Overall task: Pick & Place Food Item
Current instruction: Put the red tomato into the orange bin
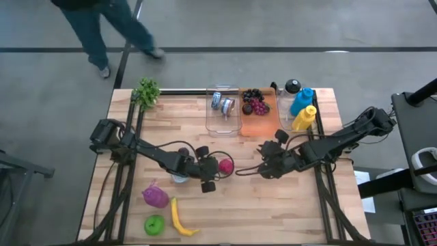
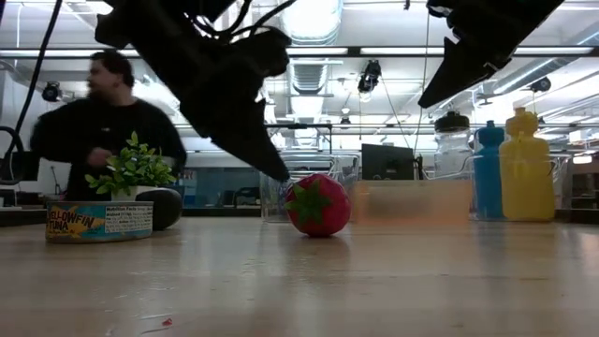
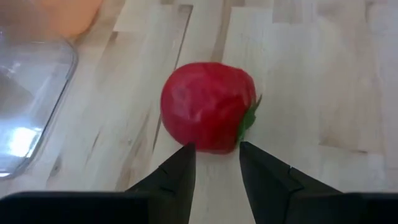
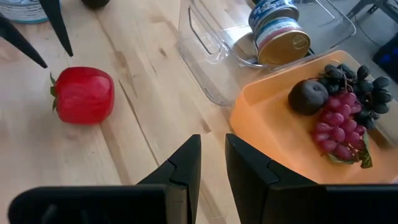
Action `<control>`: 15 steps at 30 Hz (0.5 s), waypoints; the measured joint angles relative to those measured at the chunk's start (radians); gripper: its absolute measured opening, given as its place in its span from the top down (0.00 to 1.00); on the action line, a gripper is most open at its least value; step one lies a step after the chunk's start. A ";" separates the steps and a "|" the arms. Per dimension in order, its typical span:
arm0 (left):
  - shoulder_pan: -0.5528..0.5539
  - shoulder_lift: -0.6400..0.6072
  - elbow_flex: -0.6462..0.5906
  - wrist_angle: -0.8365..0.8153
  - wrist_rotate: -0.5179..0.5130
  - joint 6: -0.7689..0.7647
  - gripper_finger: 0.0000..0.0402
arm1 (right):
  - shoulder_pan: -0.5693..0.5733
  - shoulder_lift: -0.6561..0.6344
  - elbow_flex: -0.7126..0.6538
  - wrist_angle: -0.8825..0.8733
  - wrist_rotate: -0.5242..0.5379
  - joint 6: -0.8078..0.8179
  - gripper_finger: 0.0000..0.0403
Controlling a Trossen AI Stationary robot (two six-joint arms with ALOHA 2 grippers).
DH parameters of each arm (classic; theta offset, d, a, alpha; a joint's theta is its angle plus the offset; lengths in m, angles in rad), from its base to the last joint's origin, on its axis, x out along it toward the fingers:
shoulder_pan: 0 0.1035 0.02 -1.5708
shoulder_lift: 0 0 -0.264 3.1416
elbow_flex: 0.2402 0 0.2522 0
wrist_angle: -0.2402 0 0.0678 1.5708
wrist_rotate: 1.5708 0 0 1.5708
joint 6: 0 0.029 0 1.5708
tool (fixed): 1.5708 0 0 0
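Dark fingers (image 3: 180, 171) of the left gripper (image 3: 214, 163) stand narrowly apart just short of the strawberry (image 3: 208, 115), mid-table and free. It looks light, smooth, probably plastic; grip across its widest middle. Right gripper (image 4: 213, 155) waits nearby, nearly closed, empty

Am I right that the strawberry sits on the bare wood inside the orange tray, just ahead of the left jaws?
Not inside the tray. The strawberry lies on the open tabletop, apart from the orange tray, just ahead of the left gripper, as the high view shows.

Person (image 1: 102, 24) cropped; orange tray (image 2: 412, 201) blurred
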 joint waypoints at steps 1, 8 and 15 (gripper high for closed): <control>0.000 0.007 0.000 0.005 -0.001 0.001 0.68 | 0.000 -0.003 0.000 0.000 0.000 -0.003 0.82; 0.008 0.052 0.001 0.023 -0.016 0.006 0.68 | 0.000 -0.005 0.001 0.022 0.000 -0.029 0.83; 0.012 0.090 0.003 0.076 -0.015 0.013 0.69 | 0.000 -0.005 0.001 0.026 0.000 -0.033 0.84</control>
